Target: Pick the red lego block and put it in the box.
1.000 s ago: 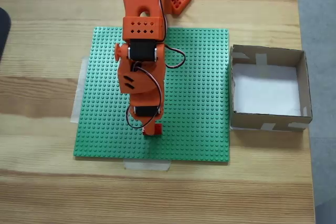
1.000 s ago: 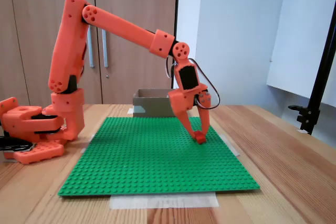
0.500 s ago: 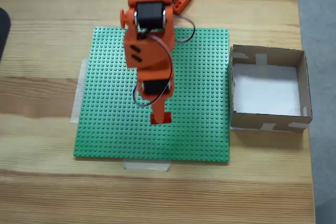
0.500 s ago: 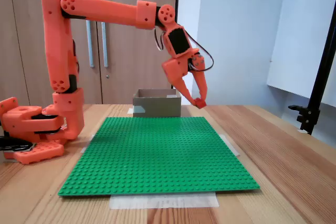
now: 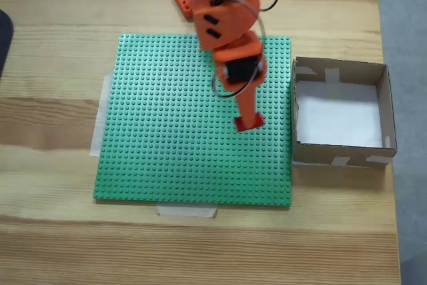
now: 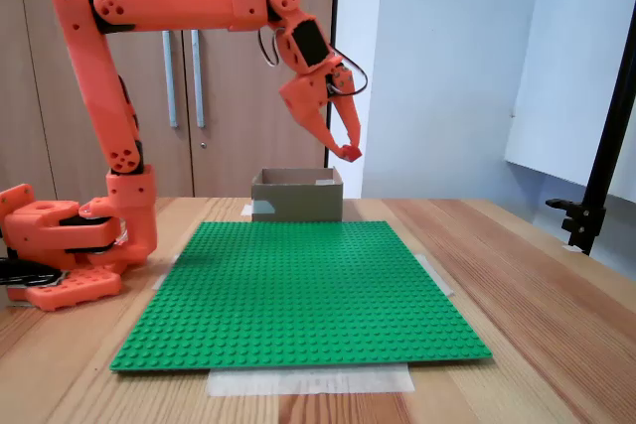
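In a fixed view from above, a pale wooden table (image 5: 53, 118) carries a large green studded baseplate (image 5: 167, 138), taped down with pale strips at its left and near edges. A strip of grey floor runs past the table's right edge. The box (image 5: 341, 71), brown cardboard with a white bottom and pale tape patches on its walls, sits just off the baseplate's right edge, close to the table's right edge. The orange arm (image 5: 223, 11) reaches in from the far edge of the table over the baseplate's right half. Its gripper (image 5: 249, 122) points toward the near edge, fingers pinched on the red lego block (image 5: 250, 123), which appears over the baseplate a little left of the box's left wall, not yet over the box.

In a fixed view from the side, the same table (image 6: 537, 275) stands before brown cupboard doors with metal handles on the left and a pale blue-white wall on the right; a black stand (image 6: 596, 176) rises at the table's right edge. The arm's base (image 6: 60, 245) rests near the left edge, beside the baseplate (image 6: 298, 290). The arm (image 6: 169, 7) stretches high and level, and the gripper (image 6: 346, 152) hangs down from it with its two fingers drawn together at the tips on the red lego block (image 6: 348, 153). The block is held in the air, well above the baseplate and above the top edge of the box (image 6: 296, 196), which stands beyond the baseplate's far edge.
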`<action>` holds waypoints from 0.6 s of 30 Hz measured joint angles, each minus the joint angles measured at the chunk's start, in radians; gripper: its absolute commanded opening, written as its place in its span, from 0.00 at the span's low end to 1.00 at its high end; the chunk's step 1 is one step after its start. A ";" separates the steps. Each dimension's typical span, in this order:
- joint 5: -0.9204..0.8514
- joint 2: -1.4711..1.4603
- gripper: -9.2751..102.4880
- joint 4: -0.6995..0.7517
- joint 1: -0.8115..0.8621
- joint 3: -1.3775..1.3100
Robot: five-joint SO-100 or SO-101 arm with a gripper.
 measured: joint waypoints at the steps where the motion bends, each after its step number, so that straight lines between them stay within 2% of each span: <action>1: 0.000 0.000 0.08 0.009 -0.025 -0.015; 12: -0.012 0.000 0.08 0.055 -0.227 -0.100; 18: -0.038 -0.084 0.08 0.097 -0.276 -0.199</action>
